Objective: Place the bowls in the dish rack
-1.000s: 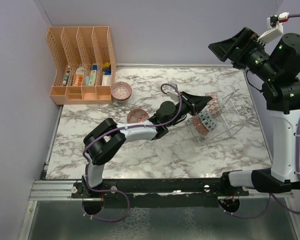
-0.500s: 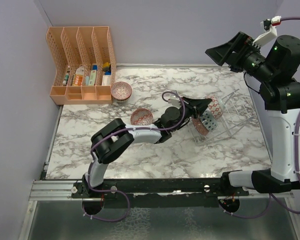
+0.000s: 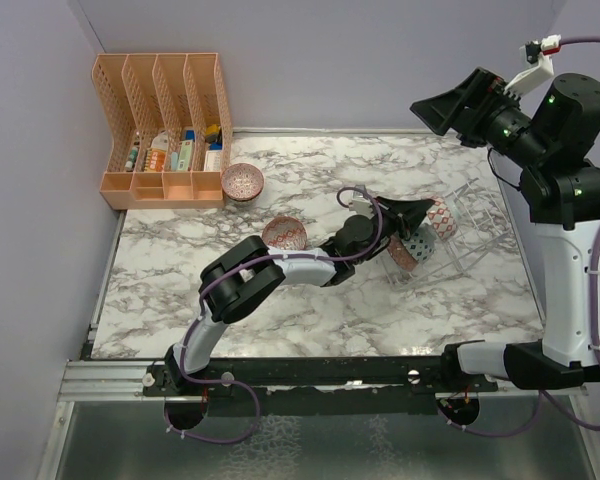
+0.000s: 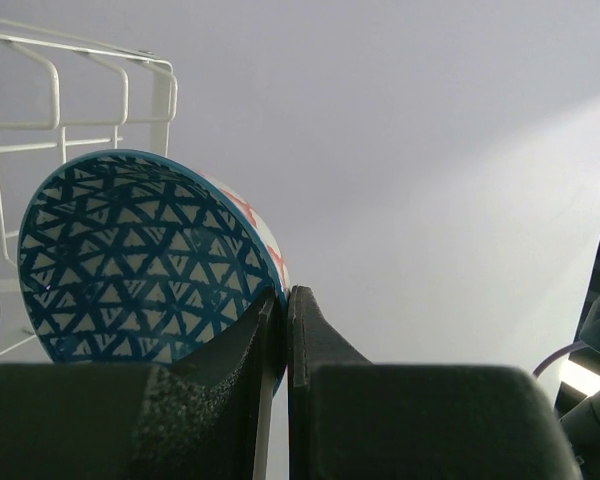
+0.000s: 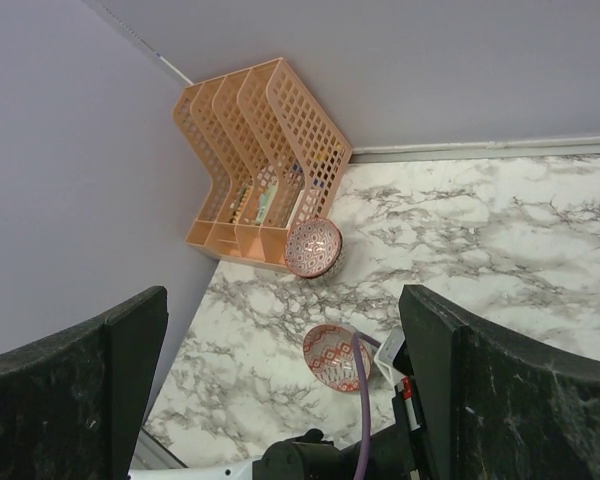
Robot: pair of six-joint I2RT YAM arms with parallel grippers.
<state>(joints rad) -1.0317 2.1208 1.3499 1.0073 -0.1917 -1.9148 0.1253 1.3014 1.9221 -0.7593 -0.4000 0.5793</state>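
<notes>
My left gripper (image 3: 421, 213) is shut on the rim of a bowl (image 3: 441, 218) with a blue triangle-patterned inside (image 4: 130, 260) and a red-lined outside, held on edge over the clear wire dish rack (image 3: 472, 228). Rack wires (image 4: 80, 80) show just behind it. One more bowl stands on edge at the rack's near-left end, teal-blue outside (image 3: 413, 241) and pink-red inside (image 3: 398, 253). A pink-red bowl (image 3: 284, 233) lies on the table; it also shows in the right wrist view (image 5: 336, 357). A pink-grey bowl (image 3: 243, 181) sits by the organizer. My right gripper (image 3: 460, 100) is open and empty, high above the table.
An orange slotted file organizer (image 3: 165, 130) with small items stands at the back left corner, also in the right wrist view (image 5: 265, 160). The marble table (image 3: 310, 310) ends at walls on the back and left. My left arm stretches across the table's middle.
My left gripper has carried the blue bowl a little to the right and down into the rack. The right arm has barely moved.
</notes>
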